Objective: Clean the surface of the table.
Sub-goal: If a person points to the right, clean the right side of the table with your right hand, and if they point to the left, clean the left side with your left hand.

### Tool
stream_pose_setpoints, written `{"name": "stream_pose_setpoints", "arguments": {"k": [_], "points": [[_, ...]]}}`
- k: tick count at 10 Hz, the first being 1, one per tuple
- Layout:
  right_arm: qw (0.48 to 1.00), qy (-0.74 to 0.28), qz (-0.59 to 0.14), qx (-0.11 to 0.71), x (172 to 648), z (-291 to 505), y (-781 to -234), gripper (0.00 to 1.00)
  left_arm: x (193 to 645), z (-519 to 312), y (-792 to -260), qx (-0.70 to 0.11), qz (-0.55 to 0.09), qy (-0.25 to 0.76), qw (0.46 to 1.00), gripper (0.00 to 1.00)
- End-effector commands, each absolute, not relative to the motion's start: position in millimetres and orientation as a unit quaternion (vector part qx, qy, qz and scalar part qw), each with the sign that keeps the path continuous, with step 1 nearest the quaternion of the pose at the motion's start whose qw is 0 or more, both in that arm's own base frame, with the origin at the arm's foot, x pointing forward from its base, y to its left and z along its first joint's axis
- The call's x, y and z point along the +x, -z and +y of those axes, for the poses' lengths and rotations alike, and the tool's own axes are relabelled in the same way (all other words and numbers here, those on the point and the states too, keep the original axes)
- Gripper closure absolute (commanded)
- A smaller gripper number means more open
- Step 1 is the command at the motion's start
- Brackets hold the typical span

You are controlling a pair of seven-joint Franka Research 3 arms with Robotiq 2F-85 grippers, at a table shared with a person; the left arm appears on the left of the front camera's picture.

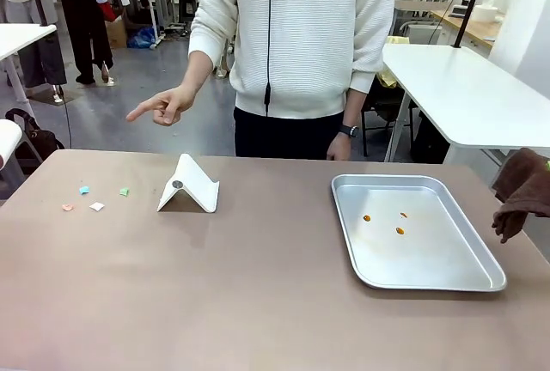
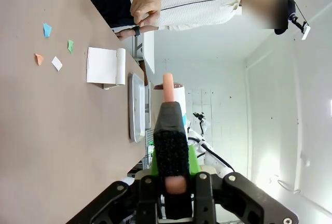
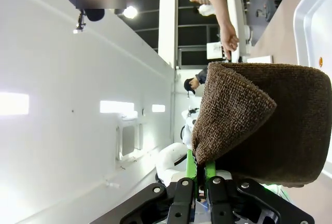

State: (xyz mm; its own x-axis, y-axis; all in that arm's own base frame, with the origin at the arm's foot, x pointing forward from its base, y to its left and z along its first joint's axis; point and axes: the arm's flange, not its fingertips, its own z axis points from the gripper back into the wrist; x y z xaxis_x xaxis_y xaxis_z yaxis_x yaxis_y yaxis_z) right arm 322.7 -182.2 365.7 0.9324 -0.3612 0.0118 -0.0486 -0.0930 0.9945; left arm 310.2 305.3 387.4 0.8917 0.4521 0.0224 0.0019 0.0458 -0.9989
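The taupe-brown table (image 1: 258,294) carries a few small paper scraps (image 1: 94,198) near its left end: blue, green, pink and white. In the left wrist view the table (image 2: 41,130) runs down the left side with the scraps (image 2: 52,47) far off. My left gripper (image 2: 171,169) is shut on a white-headed lint roller with a black and pink handle (image 2: 168,86), held off the table. My right gripper (image 3: 199,171) is shut on a brown cloth (image 3: 259,120). That cloth (image 1: 521,191) hangs at the table's right edge.
A white folded stand (image 1: 189,187) sits left of centre. A shiny metal tray (image 1: 430,275) with three orange bits (image 1: 399,230) lies at the right. A person stands at the far side, one hand (image 1: 165,106) pointing toward the scraps. White tables stand behind.
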Motion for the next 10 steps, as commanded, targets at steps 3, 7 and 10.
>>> {"name": "stream_pose_setpoints", "arguments": {"k": [3, 7, 10], "points": [[0.662, 0.12, -0.137, 0.727, 321, -181, -371, 1.0, 308, 304, -391, -0.672, -0.169, -0.157, 0.704, 0.8], [0.662, 0.12, -0.137, 0.727, 321, -181, -371, 1.0, 310, 305, -387, -0.672, -0.169, -0.16, 0.703, 0.78], [0.662, 0.12, -0.137, 0.727, 321, -181, -371, 1.0, 318, 290, -394, -0.566, -0.176, -0.174, 0.786, 0.78]]}}
